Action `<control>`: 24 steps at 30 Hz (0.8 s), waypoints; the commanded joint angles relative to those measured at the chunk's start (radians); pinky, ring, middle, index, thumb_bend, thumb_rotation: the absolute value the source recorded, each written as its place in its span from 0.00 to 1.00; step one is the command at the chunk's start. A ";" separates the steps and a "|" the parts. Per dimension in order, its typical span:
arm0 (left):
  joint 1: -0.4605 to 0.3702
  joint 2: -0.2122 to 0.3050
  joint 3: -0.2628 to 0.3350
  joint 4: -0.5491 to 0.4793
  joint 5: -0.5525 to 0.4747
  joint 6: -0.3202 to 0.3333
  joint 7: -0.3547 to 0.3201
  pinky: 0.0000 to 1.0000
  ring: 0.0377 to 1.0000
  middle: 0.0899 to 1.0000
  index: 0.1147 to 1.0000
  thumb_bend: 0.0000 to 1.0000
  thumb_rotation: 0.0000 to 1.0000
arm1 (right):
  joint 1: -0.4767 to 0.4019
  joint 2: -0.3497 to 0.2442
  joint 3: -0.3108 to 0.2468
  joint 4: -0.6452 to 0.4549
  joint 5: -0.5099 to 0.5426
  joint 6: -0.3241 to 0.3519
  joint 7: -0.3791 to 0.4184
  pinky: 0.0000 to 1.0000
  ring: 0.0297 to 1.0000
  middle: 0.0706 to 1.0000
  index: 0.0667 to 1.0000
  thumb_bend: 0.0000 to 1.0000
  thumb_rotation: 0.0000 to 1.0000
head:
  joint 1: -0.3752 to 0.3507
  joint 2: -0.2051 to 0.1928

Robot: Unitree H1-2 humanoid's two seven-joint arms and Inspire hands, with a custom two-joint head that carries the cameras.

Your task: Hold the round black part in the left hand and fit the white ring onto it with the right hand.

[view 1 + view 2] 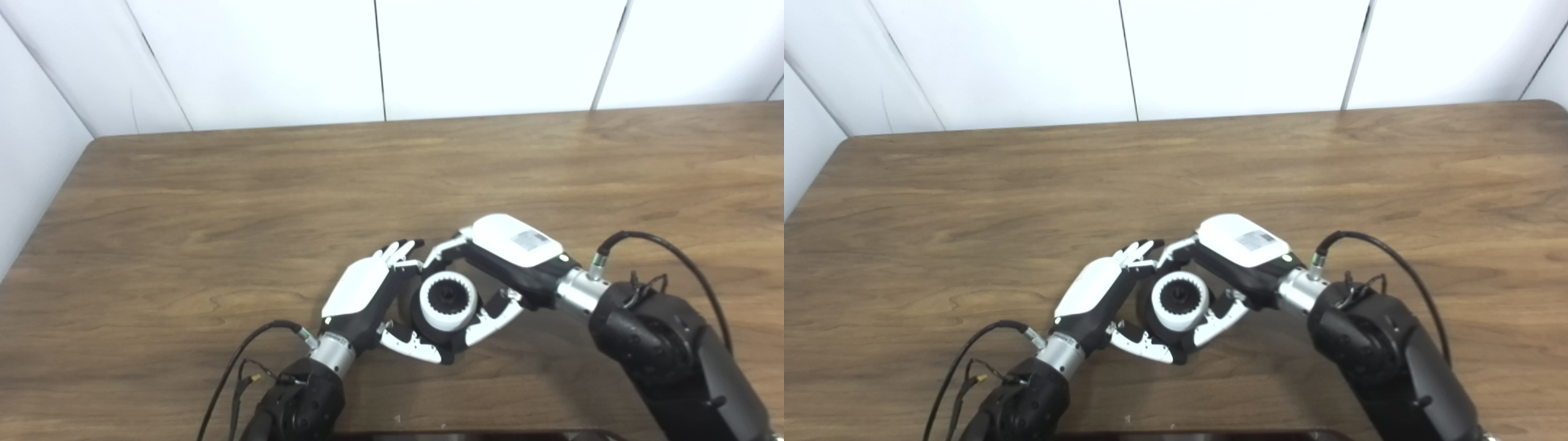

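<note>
two robot hands cupping one round black part (429, 327), white ring (448, 301) seated, bore facing up

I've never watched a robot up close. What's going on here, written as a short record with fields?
surface: wooden table
left hand: cupped around the left side of the round black part, thumb underneath
right hand: reaching in from the right, fingers around the white ring
ring: sits on top of the black part, toothed dark centre showing
fully seated: cannot tell
rest of table: a dark flat object at the near edge, nothing else visible
</note>
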 commanded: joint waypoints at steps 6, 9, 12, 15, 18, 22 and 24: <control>-0.019 0.009 0.011 -0.034 0.002 0.003 -0.002 1.00 1.00 0.97 0.51 0.96 0.29 | -0.010 0.001 -0.018 -0.044 0.017 0.013 -0.002 0.85 0.77 0.70 0.77 0.99 0.53 | 0.002 0.002; -0.021 0.008 0.010 -0.037 0.004 0.009 -0.006 1.00 1.00 0.98 0.51 0.96 0.29 | -0.012 0.001 -0.023 -0.046 0.021 0.012 -0.007 0.86 0.77 0.70 0.77 0.99 0.52 | 0.001 0.003; -0.022 0.007 0.010 -0.034 0.006 0.007 -0.004 1.00 1.00 0.97 0.51 0.96 0.28 | -0.013 0.001 -0.026 -0.046 0.024 0.013 -0.008 0.85 0.77 0.70 0.77 0.99 0.51 | 0.000 0.002; -0.022 0.006 0.013 -0.027 0.006 0.000 0.004 1.00 1.00 0.97 0.50 0.96 0.28 | -0.016 -0.001 -0.030 -0.046 0.026 0.015 -0.008 0.84 0.77 0.71 0.78 0.98 0.51 | 0.001 0.002; -0.022 0.006 0.016 -0.027 0.002 0.001 0.002 1.00 1.00 0.97 0.50 0.96 0.28 | -0.016 -0.006 -0.038 -0.047 0.033 0.017 -0.011 0.83 0.77 0.74 0.79 0.99 0.50 | 0.001 0.002; -0.022 0.005 0.018 -0.028 0.001 -0.001 0.002 1.00 1.00 0.97 0.50 0.96 0.29 | -0.014 -0.013 -0.050 -0.048 0.037 0.022 -0.011 0.83 0.79 0.79 0.82 1.00 0.50 | -0.003 -0.001; -0.020 0.005 0.019 -0.027 0.002 -0.003 0.006 1.00 1.00 0.97 0.50 0.97 0.29 | -0.009 -0.019 -0.060 -0.048 0.040 0.020 -0.017 0.82 0.79 0.81 0.83 1.00 0.50 | -0.002 -0.003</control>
